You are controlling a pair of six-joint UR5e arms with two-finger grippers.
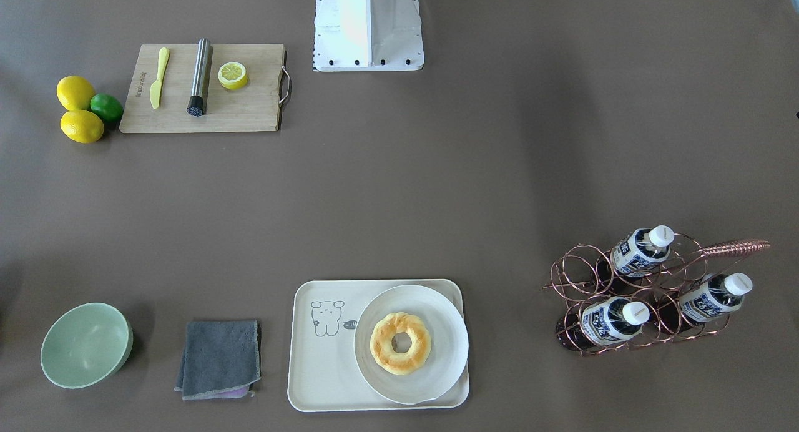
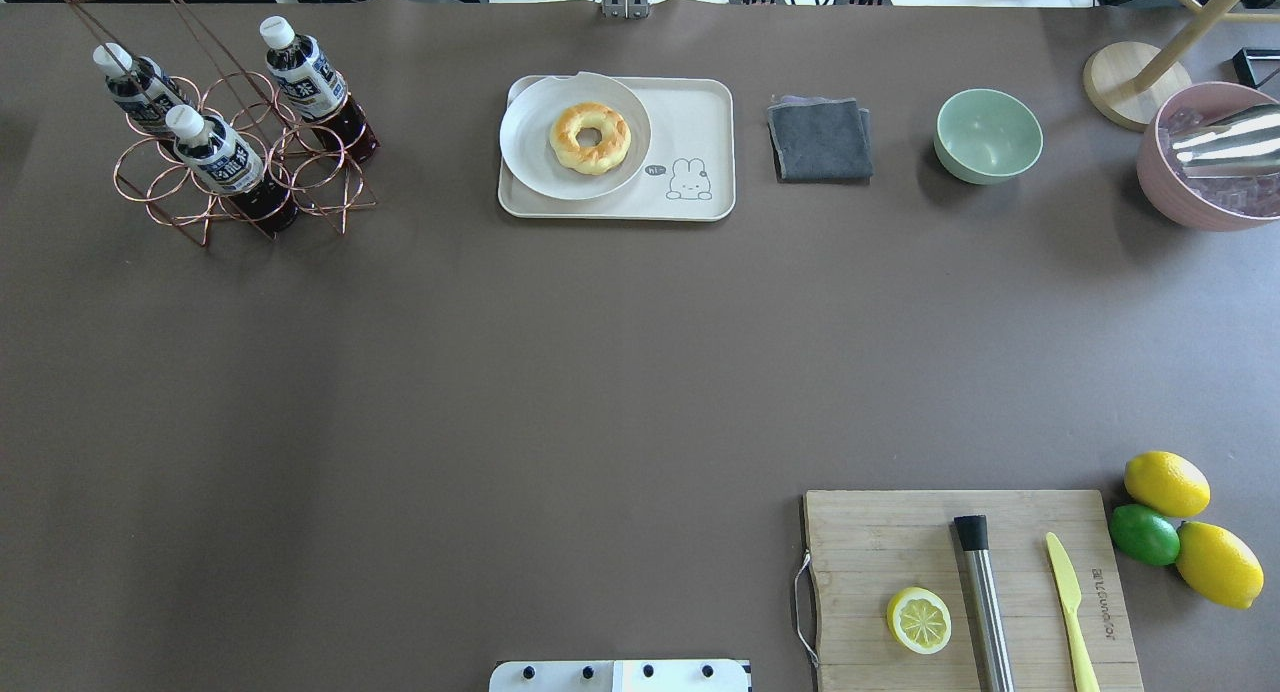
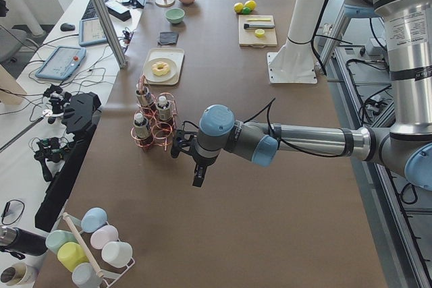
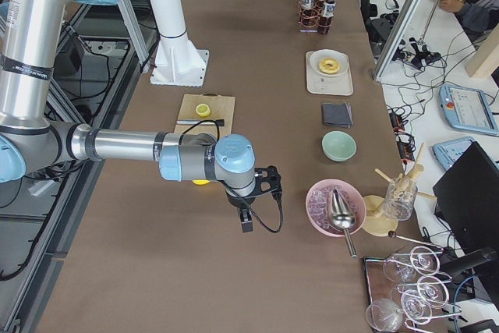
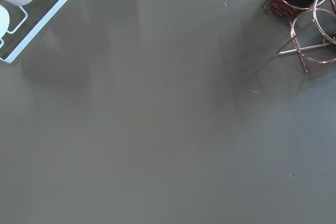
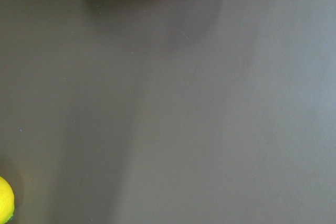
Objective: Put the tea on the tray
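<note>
Three tea bottles (image 1: 642,250) (image 1: 715,298) (image 1: 612,319) with white caps lean in a copper wire rack (image 1: 577,276); in the overhead view they are at the far left (image 2: 215,154). The cream tray (image 1: 324,382) with a bear drawing holds a round white plate (image 1: 443,357) with a donut (image 1: 400,343); it also shows in the overhead view (image 2: 700,112). My left gripper (image 3: 197,179) hangs over bare table near the rack in the exterior left view. My right gripper (image 4: 246,222) hangs near the pink bowl (image 4: 335,207). I cannot tell whether either is open or shut.
A grey cloth (image 1: 218,358) and a green bowl (image 1: 86,344) lie beside the tray. A wooden cutting board (image 1: 203,88) bears a knife, a metal muddler and a half lemon. Lemons and a lime (image 1: 106,106) sit next to it. The robot base (image 1: 367,26) stands midway along the table's edge.
</note>
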